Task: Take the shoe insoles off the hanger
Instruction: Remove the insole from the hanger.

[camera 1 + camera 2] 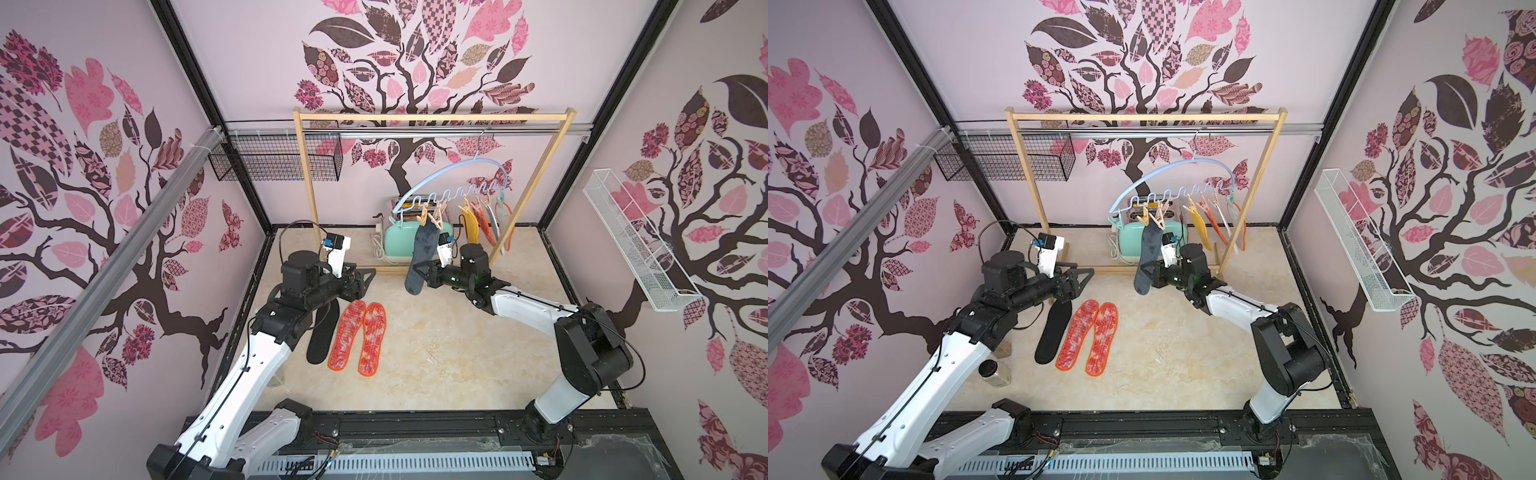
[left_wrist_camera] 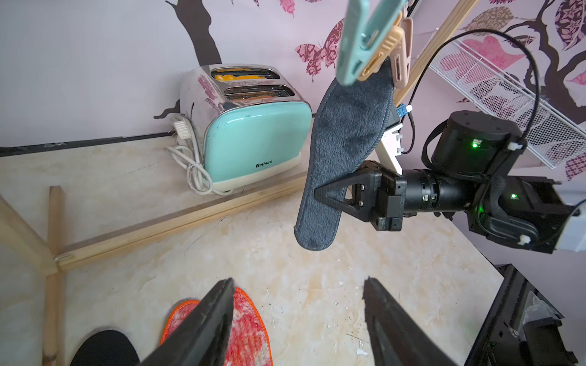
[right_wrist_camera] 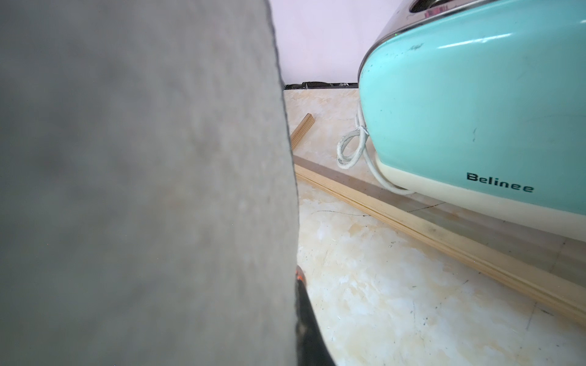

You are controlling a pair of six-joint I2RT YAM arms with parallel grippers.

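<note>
The pale blue hanger (image 1: 453, 183) (image 1: 1169, 172) hangs by its hook from the wooden rack. A dark grey insole (image 1: 422, 257) (image 1: 1148, 253) (image 2: 342, 149) (image 3: 142, 174) is still clipped by beige clothespins (image 2: 377, 60) at its top. My right gripper (image 1: 420, 267) (image 1: 1148, 272) (image 2: 318, 194) is shut on its lower part. A mustard yellow insole (image 1: 471, 226) and others hang further right. On the table lie a black insole (image 1: 322, 332) (image 1: 1054, 330) and two red-white insoles (image 1: 359, 336) (image 1: 1088, 336). My left gripper (image 1: 365, 277) (image 1: 1083, 277) (image 2: 298, 280) is open and empty above their far ends.
A mint toaster (image 1: 399, 241) (image 2: 253, 139) (image 3: 475, 111) with a coiled cord stands behind the rack's base bar (image 2: 177, 221). A black wire basket (image 1: 274, 156) and a white one (image 1: 636, 245) hang on the walls. A glass jar (image 1: 994, 372) stands under the left arm.
</note>
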